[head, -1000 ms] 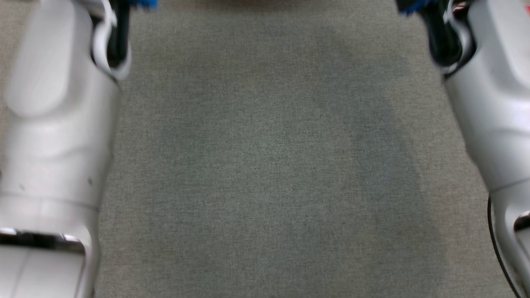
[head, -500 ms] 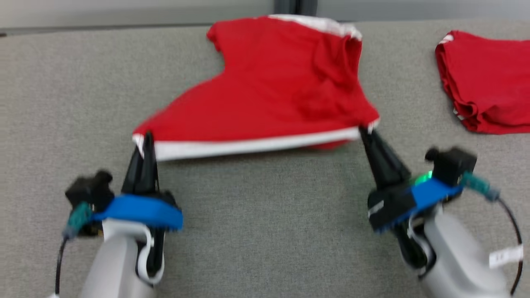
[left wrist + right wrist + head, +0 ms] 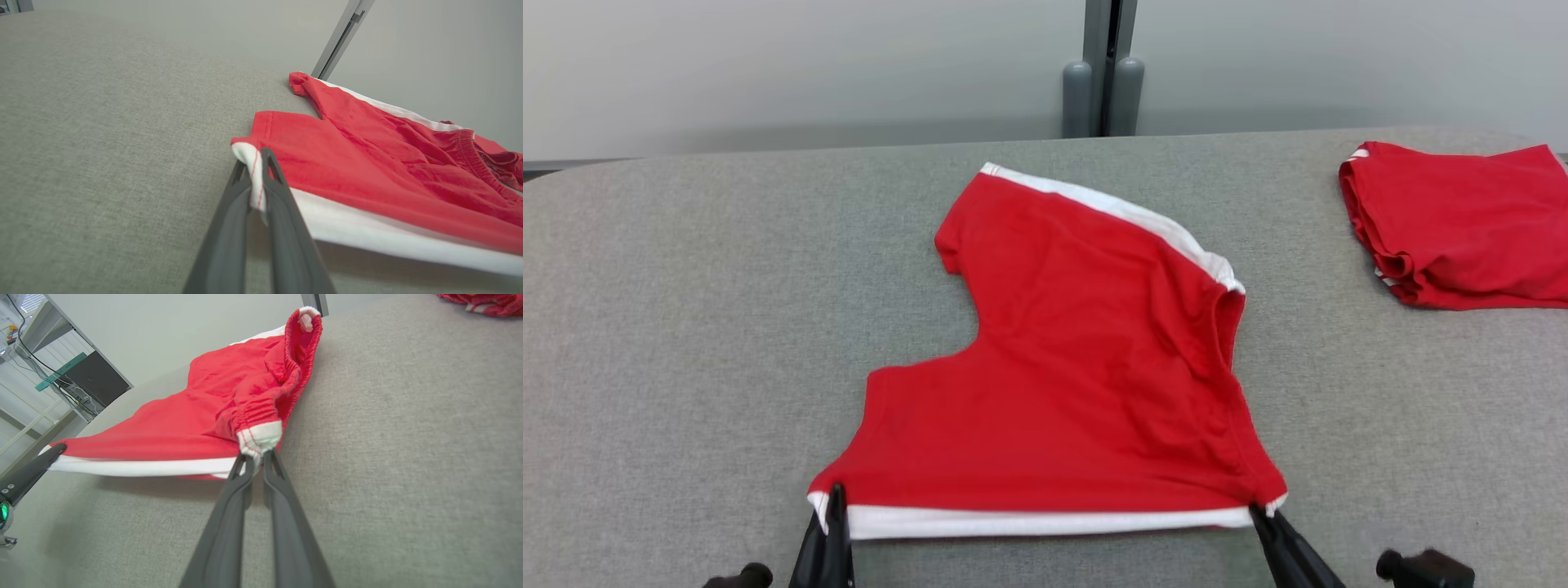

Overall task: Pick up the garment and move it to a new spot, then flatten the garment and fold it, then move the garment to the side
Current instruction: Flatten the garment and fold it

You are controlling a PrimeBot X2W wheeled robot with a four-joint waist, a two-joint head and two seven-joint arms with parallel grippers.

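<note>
The red shorts (image 3: 1078,367) lay spread near the middle of the grey fabric-covered counter (image 3: 686,327), with the elastic waistband (image 3: 261,410) on the right and the leg ends on the left. A white stripe (image 3: 1045,521) ran along the near edge, and another ran along the far edge.

The left hand (image 3: 835,498) was clenched on the near left corner, its two dark fingers pinching the end of the white stripe. The right hand (image 3: 1258,513) was clenched on the near right corner, where the stripe met the waistband. The near edge was stretched fairly straight between the two hands. In both wrist views it stood a little off the counter, with a shadow beneath it. The rest of the cloth rested on the surface with soft wrinkles.

A folded red garment (image 3: 1462,220) with white trim lay well apart at the far right of the counter. A grey post (image 3: 1104,73) stood behind the far edge, against a pale wall.
</note>
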